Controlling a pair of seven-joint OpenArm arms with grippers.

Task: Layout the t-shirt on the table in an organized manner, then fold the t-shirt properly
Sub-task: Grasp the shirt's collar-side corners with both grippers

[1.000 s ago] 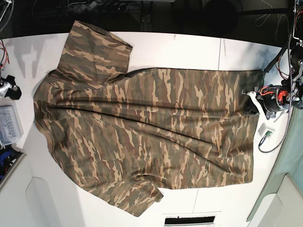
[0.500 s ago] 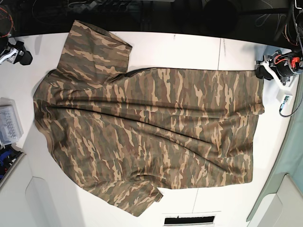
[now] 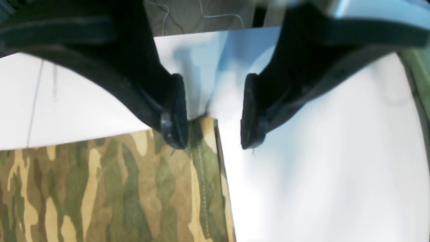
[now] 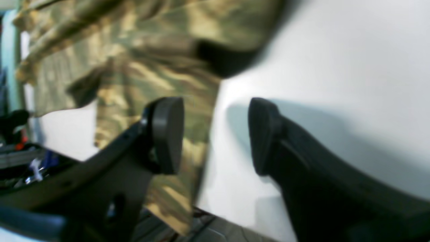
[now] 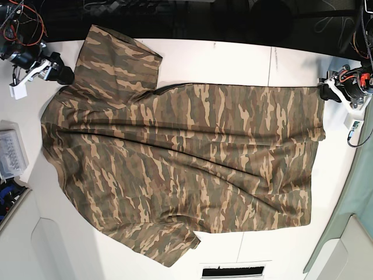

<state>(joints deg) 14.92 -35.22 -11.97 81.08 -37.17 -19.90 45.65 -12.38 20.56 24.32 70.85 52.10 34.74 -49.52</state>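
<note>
Now, left fingers: we see our left gripper (image 3: 210, 112) with its jaws wide apart and nothing between them; one pad (image 3: 174, 111) hangs just over the hem corner of the t-shirt (image 3: 111, 188), the other over bare table (image 3: 319, 161).
Right fingers: our right gripper (image 4: 215, 134) also stands with jaws apart and empty, one pad (image 4: 166, 134) over the camouflage cloth, the other over white tabletop. That view is blurred, so we cannot tell whether a pad touches the cloth.
What changed: a second ago our left gripper sat lower on the hem edge at the right of the base view; it has since moved to the far right hem corner (image 5: 319, 88) and its jaws have spread. Our right gripper, earlier off at the left edge, has come in beside the far sleeve (image 5: 119, 58).
Meaning for the task: we judge the layout step nearly done. The t-shirt lies flat across the middle of the table with both sleeves out, and both hands look placed to take hold for a first fold, though nothing is gripped yet.
Cloth: long shallow creases run across the body, and the near right hem sits slightly skewed.
Around: a clear plastic box (image 5: 11, 153) lies at the left edge, near the collar end but apart from it; a dark slot (image 5: 233, 272) sits at the near edge.
In the way: nothing lies on the shirt; cables hang by both arms.
</note>
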